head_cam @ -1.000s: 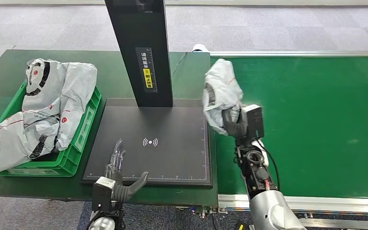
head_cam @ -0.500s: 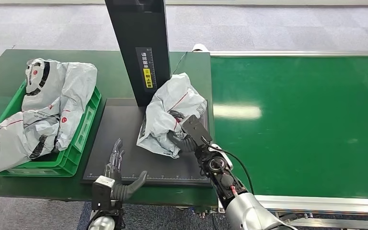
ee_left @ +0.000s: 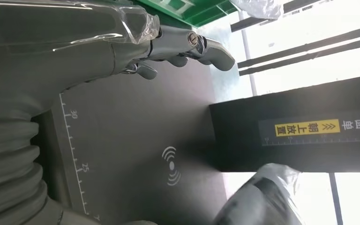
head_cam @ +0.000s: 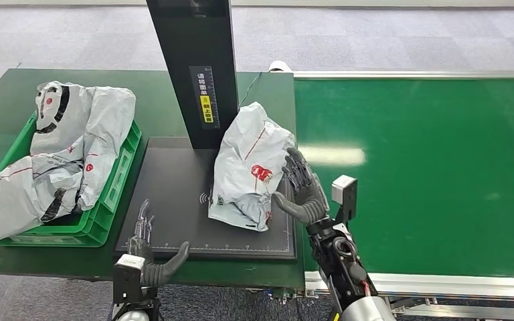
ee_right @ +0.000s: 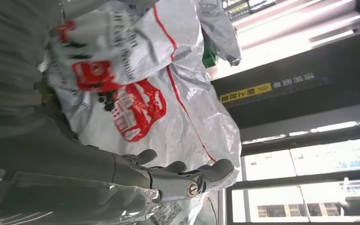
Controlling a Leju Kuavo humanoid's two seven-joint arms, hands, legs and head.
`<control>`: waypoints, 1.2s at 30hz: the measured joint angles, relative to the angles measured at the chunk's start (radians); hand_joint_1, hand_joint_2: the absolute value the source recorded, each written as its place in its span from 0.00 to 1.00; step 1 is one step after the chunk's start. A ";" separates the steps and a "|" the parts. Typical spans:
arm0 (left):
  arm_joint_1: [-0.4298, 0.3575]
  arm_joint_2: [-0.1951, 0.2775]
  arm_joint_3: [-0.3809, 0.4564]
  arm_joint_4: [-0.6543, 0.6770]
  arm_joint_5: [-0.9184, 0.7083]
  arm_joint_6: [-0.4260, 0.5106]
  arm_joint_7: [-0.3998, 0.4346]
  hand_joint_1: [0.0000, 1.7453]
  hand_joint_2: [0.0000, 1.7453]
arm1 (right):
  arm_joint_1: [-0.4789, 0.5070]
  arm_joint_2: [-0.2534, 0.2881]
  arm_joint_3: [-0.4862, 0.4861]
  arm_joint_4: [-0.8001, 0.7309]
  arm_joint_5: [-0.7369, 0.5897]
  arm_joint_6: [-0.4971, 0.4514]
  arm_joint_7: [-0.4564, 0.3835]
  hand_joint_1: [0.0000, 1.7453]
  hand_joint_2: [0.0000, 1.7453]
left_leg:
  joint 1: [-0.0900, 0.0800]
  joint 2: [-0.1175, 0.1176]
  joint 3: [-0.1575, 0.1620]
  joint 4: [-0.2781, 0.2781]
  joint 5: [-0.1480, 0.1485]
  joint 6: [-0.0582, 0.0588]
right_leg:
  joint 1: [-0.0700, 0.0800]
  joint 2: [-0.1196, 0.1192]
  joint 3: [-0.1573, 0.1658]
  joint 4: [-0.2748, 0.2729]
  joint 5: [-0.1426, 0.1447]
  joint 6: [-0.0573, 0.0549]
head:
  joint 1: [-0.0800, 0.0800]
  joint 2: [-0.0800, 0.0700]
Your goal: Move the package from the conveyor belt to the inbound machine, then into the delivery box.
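A black scanner platform [head_cam: 174, 194] lies on the dark green table [head_cam: 13, 87], with a black upright post [head_cam: 197, 67] rising from its far edge and carrying a yellow label. To the right runs the green conveyor belt [head_cam: 428, 167], bare on its surface. The grey-and-white package [head_cam: 251, 167] with red markings lies on the right part of the platform, its upper end leaning close beside the post and its lower corner near the platform's right edge. The right hand [head_cam: 301, 190] sits just beside the package's right side with its fingers spread apart and upright; the right wrist view shows the fingers [ee_right: 178, 171] extended next to the bag, holding nothing, though whether they touch it cannot be told. The left hand [head_cam: 148, 251] hovers at the platform's near left corner, fingers apart and extended, with nothing in it. At the left of the table stands a green crate [head_cam: 110, 200], piled with several similar grey-white bags [head_cam: 67, 147] that spill over its near left rim.
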 joint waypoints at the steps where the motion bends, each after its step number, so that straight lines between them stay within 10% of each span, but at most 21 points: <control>1: 0.004 0.000 0.003 -0.006 -0.001 -0.001 0.000 0.00 1.00 | 0.036 -0.004 -0.009 -0.052 -0.015 0.010 0.006 0.00 1.00 | 0.000 0.000 0.000 0.000 0.000 0.000 | 0.000 0.000 0.000 0.000 0.000 0.000 | 0.000 0.000; 9: 0.027 -0.005 0.035 -0.053 -0.020 -0.012 0.003 0.00 1.00 | 0.259 -0.017 -0.111 -0.384 -0.111 0.099 0.028 0.00 1.00 | 0.000 0.001 -0.001 0.000 -0.001 0.000 | 0.000 0.000 -0.001 0.000 -0.001 0.000 | 0.000 0.000; 25: 0.021 -0.013 0.039 -0.102 -0.140 0.050 0.034 0.00 1.00 | 0.378 0.010 -0.259 -0.554 -0.234 0.201 0.080 0.00 1.00 | 0.000 0.001 -0.001 0.000 -0.001 0.000 | 0.000 0.000 -0.001 0.000 -0.001 0.000 | 0.000 0.000; 36: -0.367 0.007 -0.099 0.243 -0.406 0.131 0.165 0.00 1.00 | 0.266 0.033 -0.274 -0.428 -0.236 0.198 0.079 0.00 1.00 | 0.000 0.001 0.000 0.000 0.004 0.000 | 0.000 0.000 0.000 0.000 0.004 -0.002 | 0.000 0.000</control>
